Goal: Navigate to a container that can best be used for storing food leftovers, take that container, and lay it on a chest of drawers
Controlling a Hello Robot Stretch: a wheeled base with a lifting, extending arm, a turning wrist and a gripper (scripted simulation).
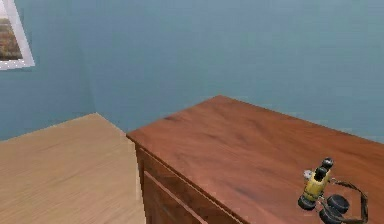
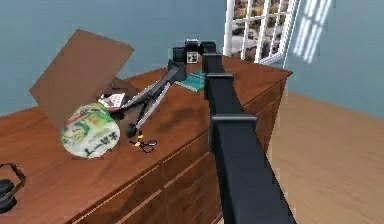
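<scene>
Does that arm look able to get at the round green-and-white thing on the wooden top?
Probably yes: the arm stretches over the same wooden top, and the round thing lies uncovered left of it in the arm side view.

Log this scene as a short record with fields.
surface: wooden chest of drawers
container: round green-and-white tub, resting on the chest beside a brown cardboard sheet
claw: above the chest top; cannot tell whether it holds anything
other items: small yellow bottle, dark headphones
room: blue wall, white-framed window
</scene>
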